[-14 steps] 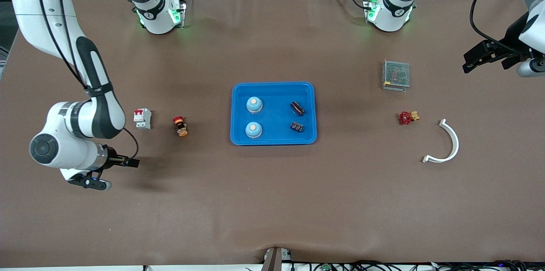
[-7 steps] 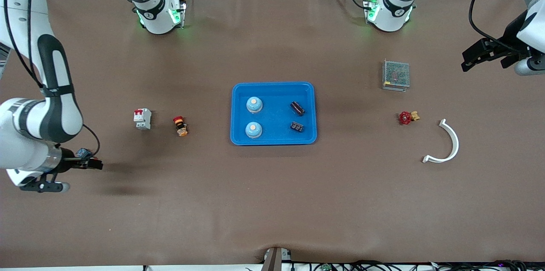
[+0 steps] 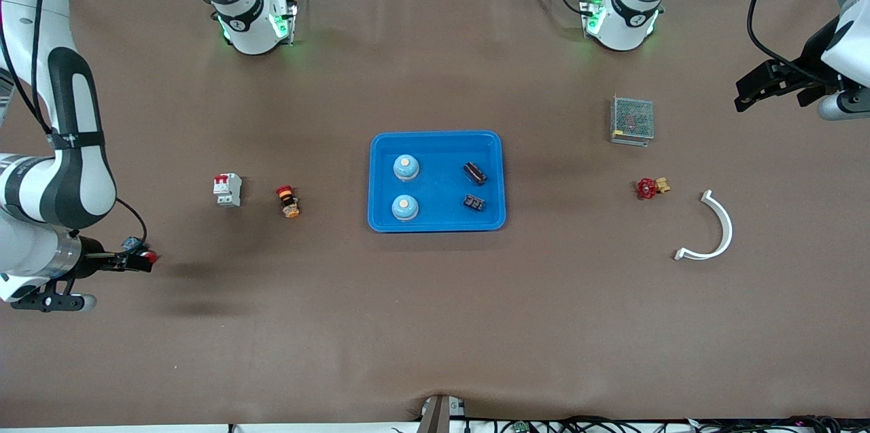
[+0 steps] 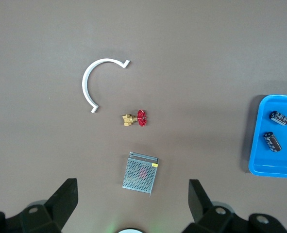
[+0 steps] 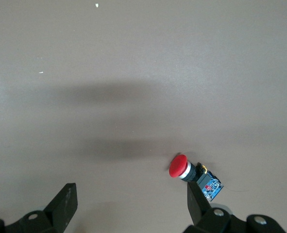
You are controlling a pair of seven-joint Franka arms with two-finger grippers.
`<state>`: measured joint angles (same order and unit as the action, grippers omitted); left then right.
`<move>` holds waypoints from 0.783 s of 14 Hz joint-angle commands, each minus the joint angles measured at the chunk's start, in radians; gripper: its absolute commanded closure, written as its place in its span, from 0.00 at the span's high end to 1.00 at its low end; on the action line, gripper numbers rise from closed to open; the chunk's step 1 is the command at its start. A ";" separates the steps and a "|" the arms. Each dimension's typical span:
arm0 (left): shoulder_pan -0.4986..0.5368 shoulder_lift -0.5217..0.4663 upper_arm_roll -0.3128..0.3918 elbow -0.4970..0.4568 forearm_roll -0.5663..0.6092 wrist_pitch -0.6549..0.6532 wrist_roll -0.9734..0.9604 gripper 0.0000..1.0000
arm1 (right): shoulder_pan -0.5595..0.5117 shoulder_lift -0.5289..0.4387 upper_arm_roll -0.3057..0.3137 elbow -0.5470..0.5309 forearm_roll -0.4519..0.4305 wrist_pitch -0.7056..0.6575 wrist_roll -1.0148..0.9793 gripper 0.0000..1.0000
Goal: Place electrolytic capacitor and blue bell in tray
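Left fingers: spread wide, holding nothing; left gripper up over bare bench at the left arm's end, above the grey mesh box.
Right fingers: spread wide, empty; right gripper over the right arm's end of the bench, a red-capped push button and a small blue board lying just beside one finger, touching or not I cannot tell.
Tray: bright blue, rounded corners, mid-bench between both arms.
Bells: two blue bells upright in the tray, toward the right arm's end.
Capacitors: two dark capacitors lying in the tray, toward the left arm's end.
Other: white breaker, red-orange button, red valve, white curved clip.
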<state>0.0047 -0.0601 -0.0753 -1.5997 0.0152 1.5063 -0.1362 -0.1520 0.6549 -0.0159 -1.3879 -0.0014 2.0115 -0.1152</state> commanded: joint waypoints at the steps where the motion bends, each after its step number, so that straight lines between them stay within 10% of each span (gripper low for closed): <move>1: 0.003 0.003 -0.001 0.007 -0.001 -0.014 0.015 1.00 | -0.014 0.005 0.014 0.065 -0.015 -0.072 -0.006 1.00; 6: 0.005 -0.001 -0.003 0.009 -0.001 -0.015 0.012 1.00 | -0.009 -0.007 0.005 0.311 -0.014 -0.451 -0.009 1.00; 11: 0.005 -0.017 -0.001 0.003 -0.003 -0.018 0.012 1.00 | 0.032 -0.194 -0.041 0.319 0.003 -0.626 -0.006 1.00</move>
<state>0.0047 -0.0595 -0.0753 -1.5989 0.0152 1.5062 -0.1362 -0.1379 0.5546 -0.0367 -1.0504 -0.0038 1.4432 -0.1154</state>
